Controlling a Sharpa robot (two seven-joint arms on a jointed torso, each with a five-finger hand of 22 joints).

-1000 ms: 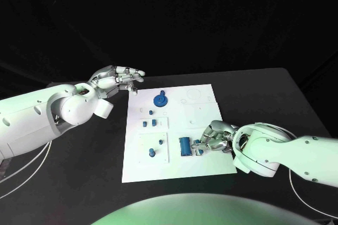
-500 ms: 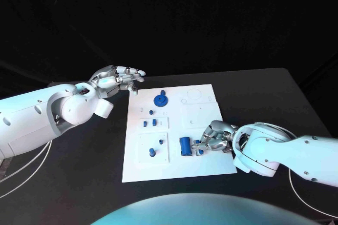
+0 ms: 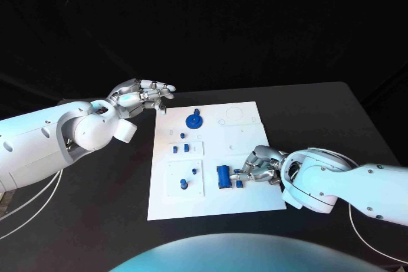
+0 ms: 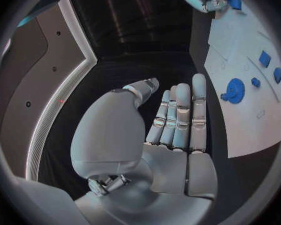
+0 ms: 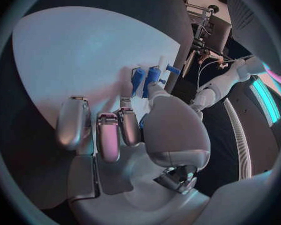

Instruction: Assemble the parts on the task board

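- Working at the near right part of the white board (image 3: 246,115) on the black table (image 3: 331,118), right hand (image 3: 257,169) pinching a small blue piece (image 3: 239,180) just beside the upright blue block (image 3: 223,176).
- Keep that pinch firm, piece square to its seat, pressed straight down.
- Left hand (image 3: 142,95) empty, fingers loosely together, off the board's far left corner, near the blue gear (image 3: 194,120); best kept clear.

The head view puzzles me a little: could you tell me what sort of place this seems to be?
Probably a robotics lab test bench: a black table against a dark backdrop, a white task board carrying small blue parts, and cables and equipment in the right wrist view.
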